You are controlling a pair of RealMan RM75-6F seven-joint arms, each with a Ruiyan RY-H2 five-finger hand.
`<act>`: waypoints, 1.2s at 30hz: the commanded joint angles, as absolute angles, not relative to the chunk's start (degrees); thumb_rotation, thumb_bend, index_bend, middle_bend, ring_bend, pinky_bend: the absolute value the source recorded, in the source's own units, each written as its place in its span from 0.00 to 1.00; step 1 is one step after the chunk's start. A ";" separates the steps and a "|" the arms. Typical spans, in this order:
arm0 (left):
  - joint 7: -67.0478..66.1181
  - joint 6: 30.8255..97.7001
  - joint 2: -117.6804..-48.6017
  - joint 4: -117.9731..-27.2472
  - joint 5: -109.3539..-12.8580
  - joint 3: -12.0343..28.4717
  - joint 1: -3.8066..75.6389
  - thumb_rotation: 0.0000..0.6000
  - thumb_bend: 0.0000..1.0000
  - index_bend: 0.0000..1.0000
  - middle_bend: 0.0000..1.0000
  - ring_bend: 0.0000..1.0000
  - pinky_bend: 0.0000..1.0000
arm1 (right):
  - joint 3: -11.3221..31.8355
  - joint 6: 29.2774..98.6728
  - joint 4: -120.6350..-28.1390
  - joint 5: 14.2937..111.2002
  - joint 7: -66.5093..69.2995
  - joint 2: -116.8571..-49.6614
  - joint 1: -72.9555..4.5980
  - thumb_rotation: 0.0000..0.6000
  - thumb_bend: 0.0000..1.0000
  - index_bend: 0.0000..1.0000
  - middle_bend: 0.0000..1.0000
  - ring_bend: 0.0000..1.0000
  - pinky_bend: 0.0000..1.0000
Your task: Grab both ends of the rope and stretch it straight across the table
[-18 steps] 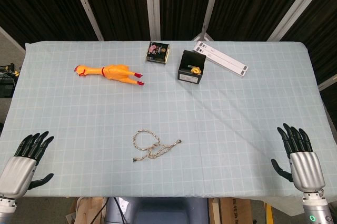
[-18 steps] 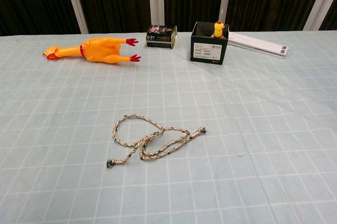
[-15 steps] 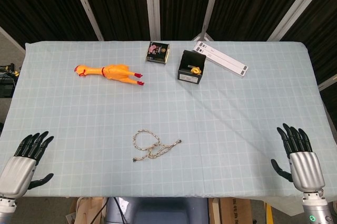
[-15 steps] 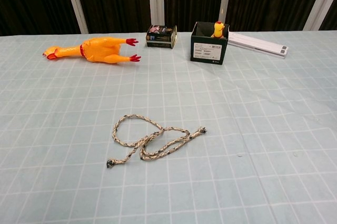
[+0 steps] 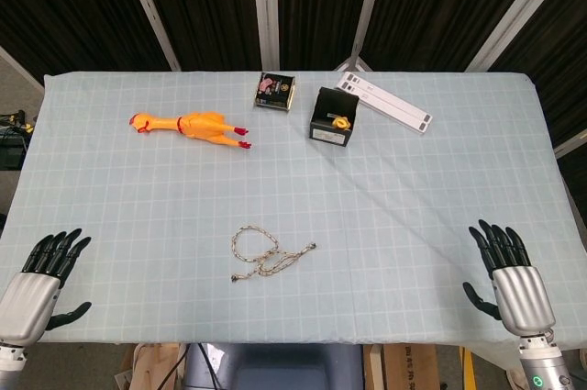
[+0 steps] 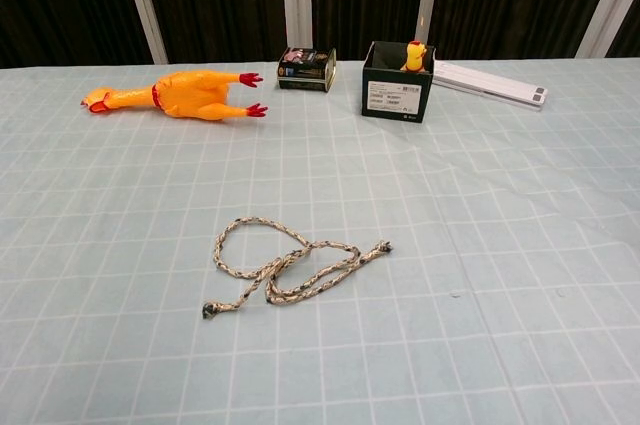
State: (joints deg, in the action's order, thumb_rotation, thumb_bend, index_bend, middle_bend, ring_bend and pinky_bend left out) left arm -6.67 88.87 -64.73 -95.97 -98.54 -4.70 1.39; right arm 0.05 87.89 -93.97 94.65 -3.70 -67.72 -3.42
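Note:
A short speckled rope [image 5: 265,255] [image 6: 284,266] lies in a loose tangle near the table's front middle, one end at the lower left and the other at the right. My left hand [image 5: 38,284] hovers at the front left corner with its fingers spread, holding nothing. At the front right edge my right hand [image 5: 510,279] is likewise spread and empty. Both hands are far from the rope. The chest view shows neither hand.
A yellow rubber chicken [image 5: 190,126] [image 6: 183,93] lies at the back left. A small dark tin [image 5: 274,91] [image 6: 306,67], a black box [image 5: 333,117] [image 6: 398,80] with a yellow toy in it and a white strip [image 5: 386,103] [image 6: 490,82] stand at the back.
My right hand has drifted slightly left and toward the front edge. The left hand has stayed still. The rope has not moved.

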 commanded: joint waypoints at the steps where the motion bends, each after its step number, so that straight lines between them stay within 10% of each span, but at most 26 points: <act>1: -6.59 88.94 -64.64 -96.08 -98.55 -4.76 1.32 1.00 0.03 0.01 0.00 0.00 0.00 | -0.49 87.58 -94.11 95.66 -3.38 -67.63 -3.68 1.00 0.31 0.00 0.00 0.00 0.00; 11: -6.73 88.22 -64.69 -96.45 -97.87 -4.69 1.46 1.00 0.03 0.01 0.00 0.00 0.00 | -1.16 84.78 -96.65 98.28 1.31 -66.21 -6.34 1.00 0.31 0.00 0.02 0.00 0.00; 21: -6.72 88.20 -64.83 -96.52 -97.58 -4.46 1.49 1.00 0.03 0.01 0.00 0.00 0.00 | 2.62 72.29 -101.15 96.70 2.05 -66.96 -16.33 1.00 0.31 0.22 0.15 0.00 0.00; 36: -6.93 87.11 -65.23 -96.62 -96.55 -4.02 2.02 1.00 0.03 0.01 0.00 0.00 0.00 | 8.55 57.73 -95.48 87.68 -1.30 -80.27 -29.72 1.00 0.31 0.37 0.21 0.01 0.00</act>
State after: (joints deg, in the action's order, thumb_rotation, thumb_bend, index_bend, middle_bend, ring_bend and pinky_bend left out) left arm -6.91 87.14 -65.21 -96.61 -96.57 -4.02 1.99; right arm 7.99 59.08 -96.95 89.08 -0.53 -78.30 -28.52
